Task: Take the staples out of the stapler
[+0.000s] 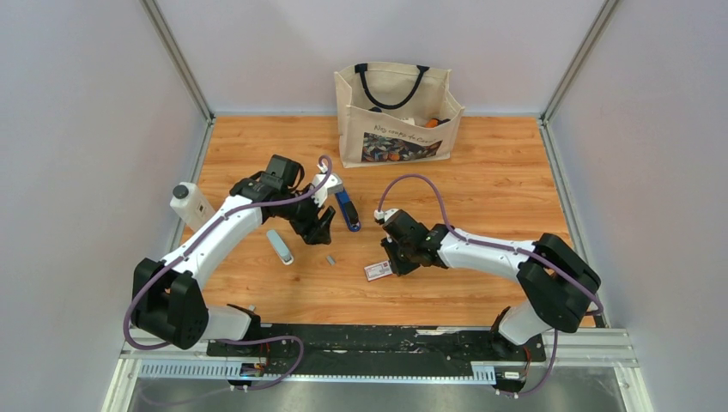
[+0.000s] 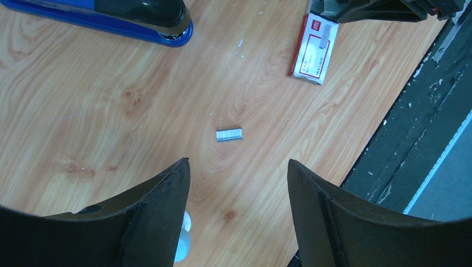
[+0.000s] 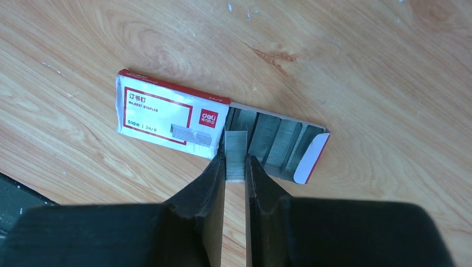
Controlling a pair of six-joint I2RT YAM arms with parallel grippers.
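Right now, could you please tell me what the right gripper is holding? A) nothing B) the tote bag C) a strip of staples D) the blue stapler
C: the right wrist view shows the right gripper pinching a silver strip of staples over the open staple box.

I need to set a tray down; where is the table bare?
Bare wood lies right of the tote bag, toward the right wall, and between the loose staple strip and the near edge. The middle is crowded: stapler, staple box, white-grey tool, left gripper, right gripper.
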